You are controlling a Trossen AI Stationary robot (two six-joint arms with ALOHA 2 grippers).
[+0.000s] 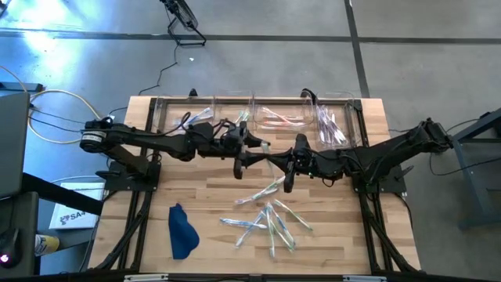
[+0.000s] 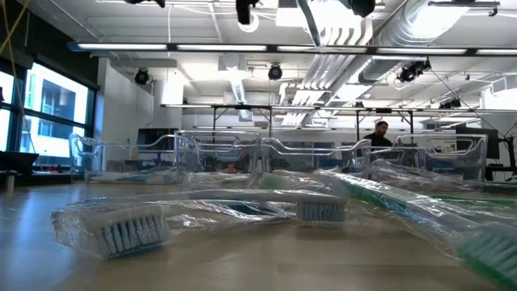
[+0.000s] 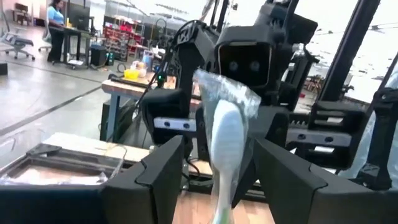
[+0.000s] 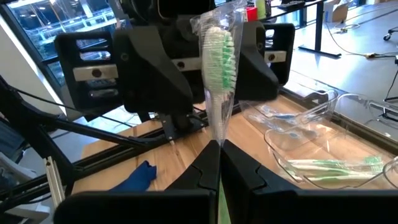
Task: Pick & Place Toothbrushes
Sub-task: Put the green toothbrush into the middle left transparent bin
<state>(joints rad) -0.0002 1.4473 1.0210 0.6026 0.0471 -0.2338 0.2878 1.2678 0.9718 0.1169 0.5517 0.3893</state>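
The slim green-bristled toothbrush in its clear glossy wrapper was up in the air over the middle of the wooden table, between the 2 arms. The right gripper had its fingers pressed together on the neck, just below the bristle head. From that pinch the long axis ran upright, bristle head on top.

The left gripper's fingers stood spread, 1 on each side of the head, with a visible gap on both sides. Judging from this, the coming move was a handover that turned on the left jaws closing squarely across that axis, and the left arm was the nearer one to take it.

The left wrist view showed the brush centred between its own fingers. The right wrist view showed the firm pinch and the green bristles, which the left view blurred. The high view showed the loose pile of wrapped toothbrushes near the front edge, the clear plastic rectangular bins along the far edge and the dark blue cloth. The low view caught the pile and the bins, not the grippers.
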